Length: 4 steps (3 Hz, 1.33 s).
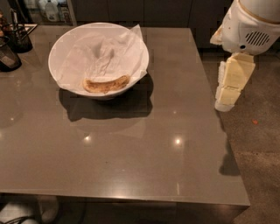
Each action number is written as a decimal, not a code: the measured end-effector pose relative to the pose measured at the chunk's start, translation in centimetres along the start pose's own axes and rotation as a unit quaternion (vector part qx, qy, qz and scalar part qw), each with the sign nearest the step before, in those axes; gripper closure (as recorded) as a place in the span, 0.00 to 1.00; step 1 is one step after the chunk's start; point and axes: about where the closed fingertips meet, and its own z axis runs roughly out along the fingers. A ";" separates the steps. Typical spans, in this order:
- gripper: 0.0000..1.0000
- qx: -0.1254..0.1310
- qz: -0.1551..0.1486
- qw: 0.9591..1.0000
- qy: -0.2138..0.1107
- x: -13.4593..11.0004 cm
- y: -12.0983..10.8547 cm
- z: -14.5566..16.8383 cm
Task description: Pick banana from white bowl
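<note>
The banana [106,84], curved and tan with brown speckling, lies at the front of the white bowl [54,56], on the crumpled white paper [105,52] that lines it. The bowl stands on the far left part of the grey-brown table [131,153]. My gripper [227,101], pale yellow and blocky, hangs down from the white arm housing [251,26] off the table's right edge. It is well to the right of the bowl, touches nothing and holds nothing.
Two small dark containers [8,54] [19,37] stand at the table's far left edge. Bottles [50,8] sit behind the table. A speckled floor [258,144] lies to the right, and dark cabinets run along the back.
</note>
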 end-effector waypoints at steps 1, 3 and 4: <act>0.00 0.006 -0.001 1.000 -0.007 -0.3 -0.3 0.1; 0.00 0.011 -0.038 0.999 -0.003 -3.7 -2.4 -0.1; 0.00 0.027 -0.076 0.997 0.014 -8.0 -5.3 0.0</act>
